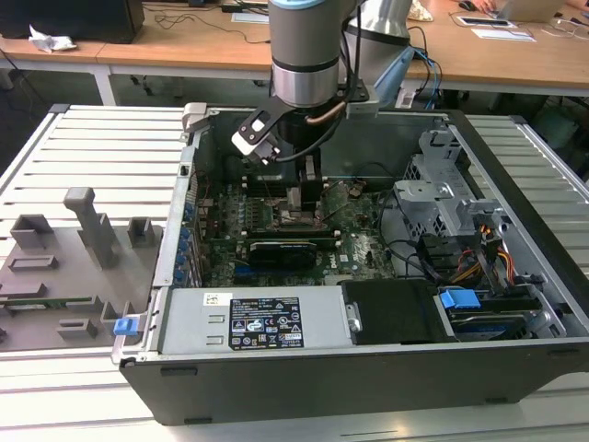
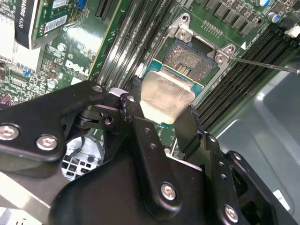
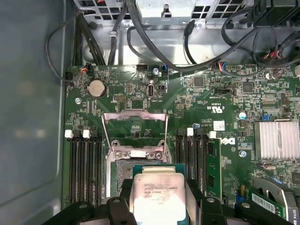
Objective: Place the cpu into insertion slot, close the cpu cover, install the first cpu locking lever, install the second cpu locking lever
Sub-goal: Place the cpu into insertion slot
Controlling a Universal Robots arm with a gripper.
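My gripper (image 2: 161,107) (image 3: 158,193) is shut on the cpu (image 2: 165,93) (image 3: 157,199), a square chip with a silver-grey top, one black finger on each of two opposite edges. The chip hangs tilted just over one edge of the insertion slot (image 2: 192,56) (image 3: 119,174), whose bare contact field shows beside it. The cpu cover (image 3: 135,115) stands swung open behind the socket. A thin locking lever (image 2: 265,64) sticks out past the socket's corner. In the exterior view the gripper (image 1: 302,198) reaches down into the open computer case over the green motherboard (image 1: 359,244).
Long black memory slots (image 3: 84,168) (image 2: 124,42) flank the socket on both sides. A black expansion card (image 1: 281,250) lies in front of the socket. Cables (image 3: 154,42), a finned heat sink (image 3: 276,140), a drive cage (image 1: 442,198) and a power supply (image 1: 248,322) crowd the case. A grey fixture tray (image 1: 64,267) sits outside it.
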